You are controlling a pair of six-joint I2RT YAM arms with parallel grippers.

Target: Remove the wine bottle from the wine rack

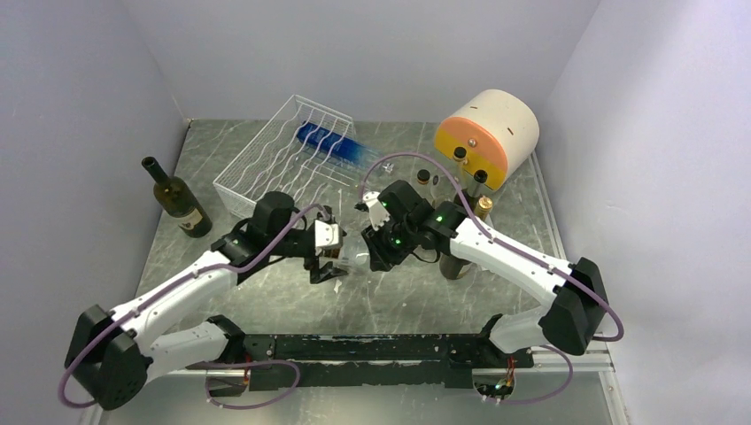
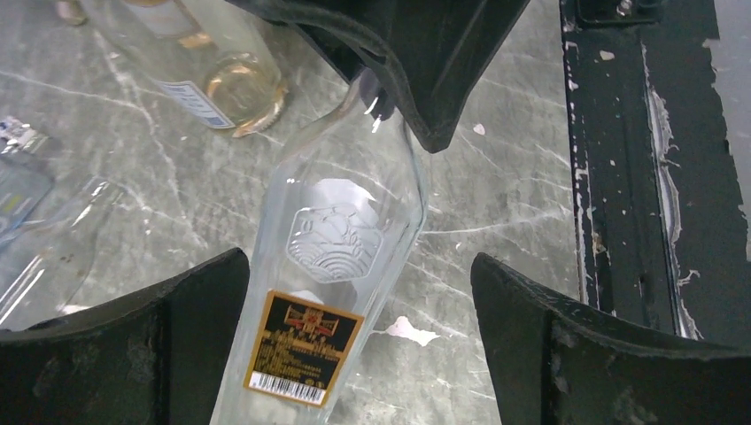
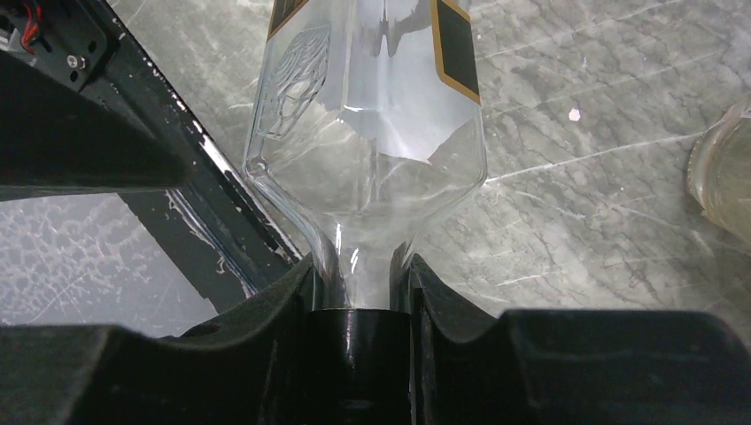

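Right gripper point(image 3: 359, 270) clamps the neck of one clear wine bottle point(image 3: 372, 133) over the desk point(image 1: 292, 301) middle, apart from the one wine rack point(image 1: 283, 150), while left gripper point(image 2: 359, 266) gapes wide either side of its body.

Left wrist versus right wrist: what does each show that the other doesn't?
Left wrist only: the left gripper open, its fingers on either side of the clear bottle, and the bottle's barcode label. Right wrist only: the black cap, and the right gripper with its fingers pressed on the neck. Both: the bottle, the right gripper, the marbled table, the black base rail.
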